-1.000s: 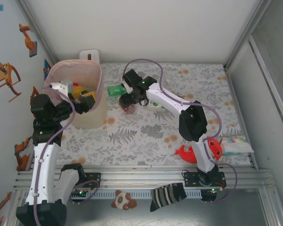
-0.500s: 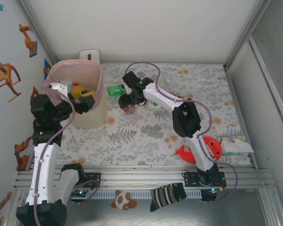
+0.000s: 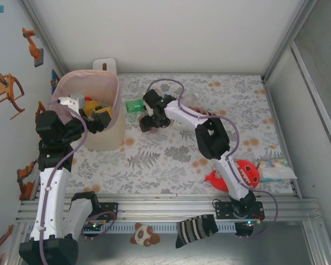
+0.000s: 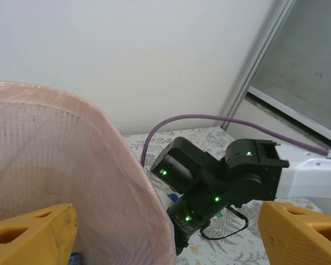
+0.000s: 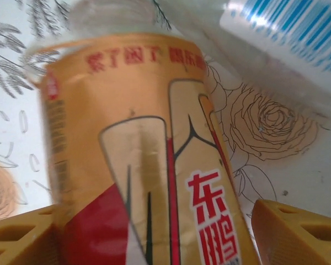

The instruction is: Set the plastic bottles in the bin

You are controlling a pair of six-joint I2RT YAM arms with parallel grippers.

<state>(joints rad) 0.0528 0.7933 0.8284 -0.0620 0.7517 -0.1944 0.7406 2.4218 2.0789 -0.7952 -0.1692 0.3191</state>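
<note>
A bottle with an orange and red label [image 5: 154, 143] lies on the flowered table between the yellow fingers of my right gripper [image 5: 157, 226], which is open astride it. That gripper [image 3: 148, 123] points down right of the bin. A green bottle [image 3: 135, 105] lies just behind it, and a bottle with a blue and white label [image 5: 289, 27] lies beside it. The pale-pink bin [image 3: 111, 88] stands at the back left. My left gripper [image 3: 97, 116] hangs open over the bin's right rim [image 4: 107, 165], with one finger inside and one outside. Things inside the bin are partly hidden.
A small white box [image 3: 103, 65] stands behind the bin. A red plush toy [image 3: 237, 175] and a pale packet [image 3: 276, 170] lie at the front right. The right arm's black wrist [image 4: 220, 179] sits close to the bin's wall. Walls close in the table at the back and on both sides.
The right arm's elbow has folded in to the left and back, while its gripper stays over the same spot by the bin. The left arm has not moved.
</note>
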